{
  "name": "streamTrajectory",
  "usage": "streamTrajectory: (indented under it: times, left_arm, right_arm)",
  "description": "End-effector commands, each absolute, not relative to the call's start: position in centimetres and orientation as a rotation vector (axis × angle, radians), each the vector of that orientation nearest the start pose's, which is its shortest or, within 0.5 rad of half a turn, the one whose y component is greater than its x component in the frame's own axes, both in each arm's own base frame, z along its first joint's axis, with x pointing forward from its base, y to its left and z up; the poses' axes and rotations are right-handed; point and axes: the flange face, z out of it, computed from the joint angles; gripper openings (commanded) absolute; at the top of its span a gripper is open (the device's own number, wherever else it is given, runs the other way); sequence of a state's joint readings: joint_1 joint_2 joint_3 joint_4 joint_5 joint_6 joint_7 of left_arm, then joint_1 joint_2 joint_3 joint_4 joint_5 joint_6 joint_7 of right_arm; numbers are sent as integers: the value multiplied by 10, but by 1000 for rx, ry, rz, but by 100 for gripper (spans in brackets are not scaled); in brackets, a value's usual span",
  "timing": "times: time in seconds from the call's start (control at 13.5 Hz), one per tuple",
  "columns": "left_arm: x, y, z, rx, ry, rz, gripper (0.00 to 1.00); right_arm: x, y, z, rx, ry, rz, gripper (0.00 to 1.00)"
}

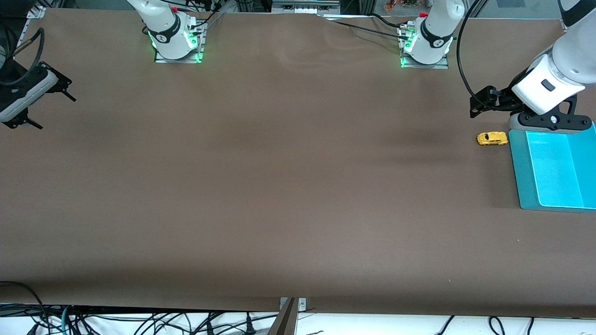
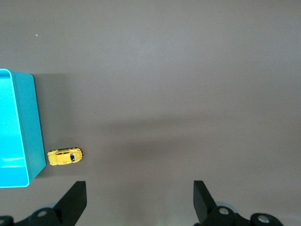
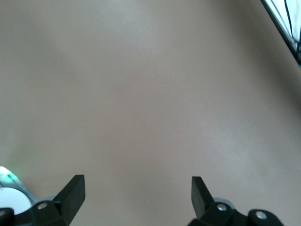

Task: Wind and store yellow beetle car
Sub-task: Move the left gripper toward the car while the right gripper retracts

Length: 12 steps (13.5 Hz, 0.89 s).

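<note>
I am looking down on a wide brown worktop [image 1: 279, 186] that is carrying very little: a turquoise bin [image 1: 554, 170] at the edge by the left arm's end, and the yellow beetle car [image 1: 491, 138] sitting on its wheels just beside the bin's outer wall, on the side facing the middle of the worktop. The car is lying near the bin's corner that is farther from the front camera, with a narrow strip of bare worktop showing between the two.

I am holding the left tool [image 2: 139, 197] up in the air over the worktop near that same bin corner, fingers spread wide and gripping nothing. In the left wrist view the car is sitting off toward one finger rather than centred in the gap, and its long axis is running across the gap, from one finger toward the other. I am judging that the left arm is the one to use, since it is much closer.

The right tool [image 3: 136, 195] is moving over the opposite end of the worktop, also wide open and empty.
</note>
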<state>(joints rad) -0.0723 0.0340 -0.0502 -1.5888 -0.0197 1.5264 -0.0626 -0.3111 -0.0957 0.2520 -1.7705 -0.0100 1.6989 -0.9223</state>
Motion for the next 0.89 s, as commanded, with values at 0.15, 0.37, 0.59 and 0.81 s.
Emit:
streamTrajectory:
  times: [0.15,0.37,0.59,0.81]
  left_arm:
    - [552,-54,580,-3152,83,255,100]
    - [550,-21,564,-3162,125,282,100]
    - [531,20,532,-3159,401,387,100]
    - [506,52,491,-3168,564,517,100]
  right_arm:
    - [522,-24,613,-3001,-973,-4,100]
    - [515,-12,621,-3062,-689,13,100]
    - [513,-3,622,-3069,-387,28,100]
    - [514,16,621,-3086,-168,28,100]
